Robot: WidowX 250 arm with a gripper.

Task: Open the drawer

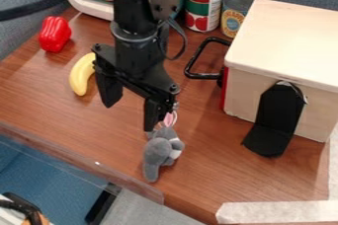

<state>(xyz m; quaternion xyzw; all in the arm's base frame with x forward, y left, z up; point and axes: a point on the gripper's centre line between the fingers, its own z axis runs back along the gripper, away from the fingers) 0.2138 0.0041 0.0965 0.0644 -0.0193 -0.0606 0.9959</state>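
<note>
The black gripper [134, 106] hangs over the middle of the table, its two fingers spread apart with nothing between them. To its right stands a pale wooden box [271, 95]. A thin red drawer front [224, 89] shows along the box's left side, close against it, so the drawer looks closed. From that side a black loop handle [190, 65] sticks out toward the arm, up and to the right of the gripper and apart from it.
A grey plush toy [159, 151] lies just below the right finger. Left of the arm are a yellow banana [81, 74] and a red pepper [55, 34]. Two cans, one red and green [202, 3] and one yellow-labelled [234, 14], stand behind the handle. A black bracket [277, 115] is beside the box.
</note>
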